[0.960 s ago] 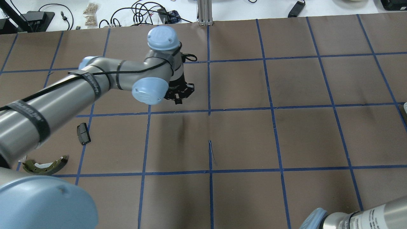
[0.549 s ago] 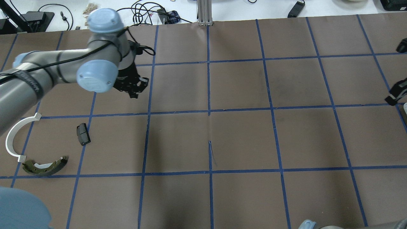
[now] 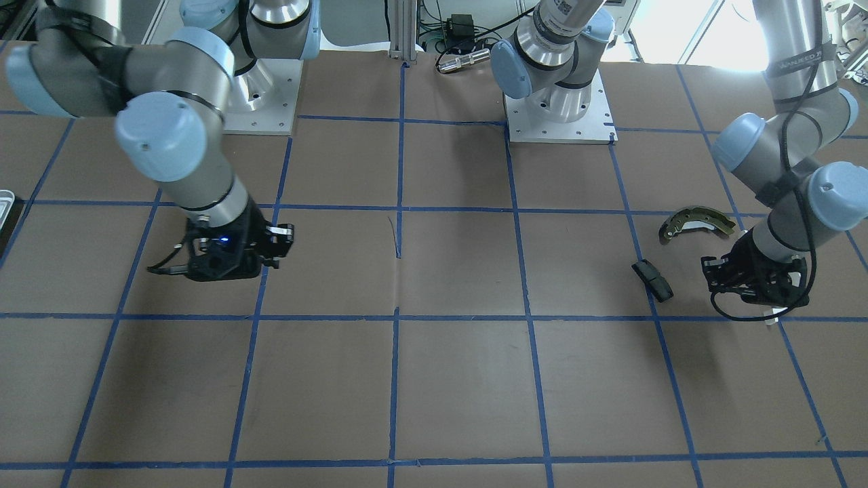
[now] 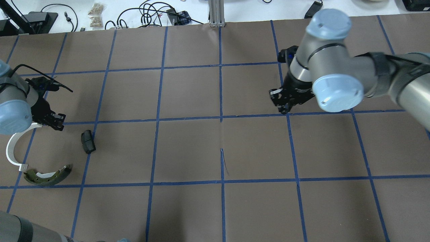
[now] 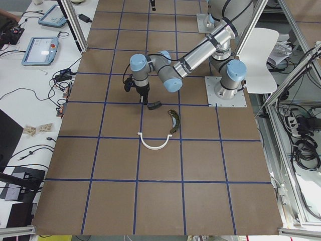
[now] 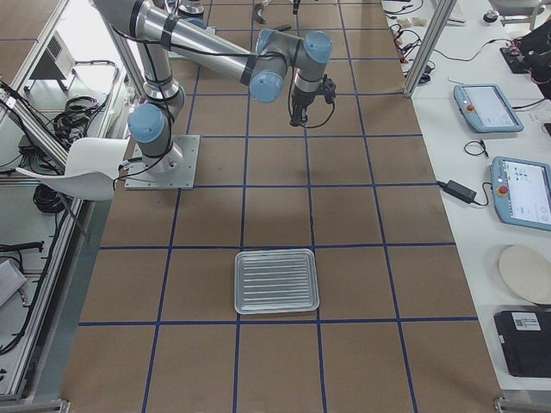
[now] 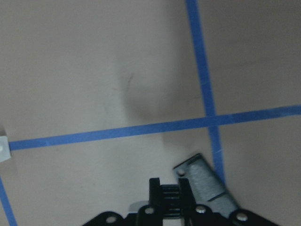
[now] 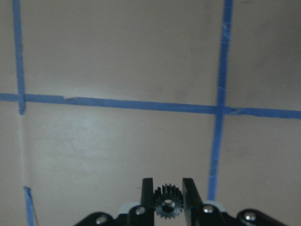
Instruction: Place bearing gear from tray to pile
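My right gripper (image 4: 285, 107) hangs over the table right of centre, shut on a small black toothed bearing gear (image 8: 168, 206) that shows between its fingers in the right wrist view. The pale-rimmed tray (image 6: 277, 253) lies far off at the table's right end. The pile lies at the left: an olive brake shoe (image 4: 47, 176), a white plastic arc (image 4: 11, 148) and a black oblong block (image 4: 88, 141). My left gripper (image 4: 57, 123) is shut on a small black ridged gear, just above the arc's upper end and beside the block (image 7: 204, 183).
Brown paper with a blue tape grid covers the table. Cables, tablets and boxes lie on the white benches beyond its far edge. Both arm bases (image 3: 559, 108) stand at the robot's side.
My left arm swung left from the table's middle to the pile. My right arm came in from the right edge to right of centre.
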Controlling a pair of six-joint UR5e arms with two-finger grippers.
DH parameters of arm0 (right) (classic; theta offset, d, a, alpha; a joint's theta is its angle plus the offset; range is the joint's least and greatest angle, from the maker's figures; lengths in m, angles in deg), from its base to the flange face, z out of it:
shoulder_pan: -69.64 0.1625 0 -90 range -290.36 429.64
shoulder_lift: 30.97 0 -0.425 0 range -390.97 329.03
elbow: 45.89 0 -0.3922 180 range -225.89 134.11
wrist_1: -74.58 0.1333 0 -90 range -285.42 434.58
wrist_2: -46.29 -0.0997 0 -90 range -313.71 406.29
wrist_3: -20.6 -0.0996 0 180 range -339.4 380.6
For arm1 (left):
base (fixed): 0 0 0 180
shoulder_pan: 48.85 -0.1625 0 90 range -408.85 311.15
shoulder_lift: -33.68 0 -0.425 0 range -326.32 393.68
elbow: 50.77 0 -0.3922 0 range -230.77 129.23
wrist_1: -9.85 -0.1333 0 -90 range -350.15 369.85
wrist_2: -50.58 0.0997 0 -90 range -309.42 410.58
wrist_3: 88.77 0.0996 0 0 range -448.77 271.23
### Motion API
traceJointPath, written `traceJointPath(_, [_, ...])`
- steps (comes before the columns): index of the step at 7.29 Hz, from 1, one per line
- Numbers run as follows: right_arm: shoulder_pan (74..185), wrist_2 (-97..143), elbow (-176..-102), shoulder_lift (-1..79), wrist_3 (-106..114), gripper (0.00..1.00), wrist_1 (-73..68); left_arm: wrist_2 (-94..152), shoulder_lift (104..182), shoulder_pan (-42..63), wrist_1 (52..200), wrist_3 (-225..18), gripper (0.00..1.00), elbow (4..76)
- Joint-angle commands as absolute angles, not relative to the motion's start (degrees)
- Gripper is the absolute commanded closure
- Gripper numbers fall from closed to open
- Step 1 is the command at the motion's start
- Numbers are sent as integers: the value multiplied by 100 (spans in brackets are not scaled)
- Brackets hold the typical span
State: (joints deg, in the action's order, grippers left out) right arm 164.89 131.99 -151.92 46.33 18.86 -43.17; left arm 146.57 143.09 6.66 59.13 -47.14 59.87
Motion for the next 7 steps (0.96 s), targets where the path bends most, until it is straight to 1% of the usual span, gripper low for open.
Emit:
traceJointPath(1, [17455,13233,-15180,3885,954,88,-5440,14647,14573,100,5740,-4370,100,6033])
traceJointPath(2, [17641,13199,-15154,3629,857,88,-5793,14656,14670,89,5731,-4342,98,6024])
traceJointPath(3, [17808,13155,-15136,3418,621,88,-6083,14639,14714,72,5731,-4324,77,5963])
traceJointPath(4, [18044,13181,-15066,3216,558,88,-6191,14621,14723,89,5731,-4411,22,5980])
traceJointPath(5, [18186,13277,-14874,3057,453,89,-6261,14560,14619,115,5757,-4421,10,5963])
traceJointPath(6, [18213,13295,-14794,2960,451,87,-6253,14203,14470,220,5914,-4473,9,5963])
traceJointPath(7, [18205,13295,-14776,2924,434,36,-6184,14173,14295,465,6107,-4491,8,5919])
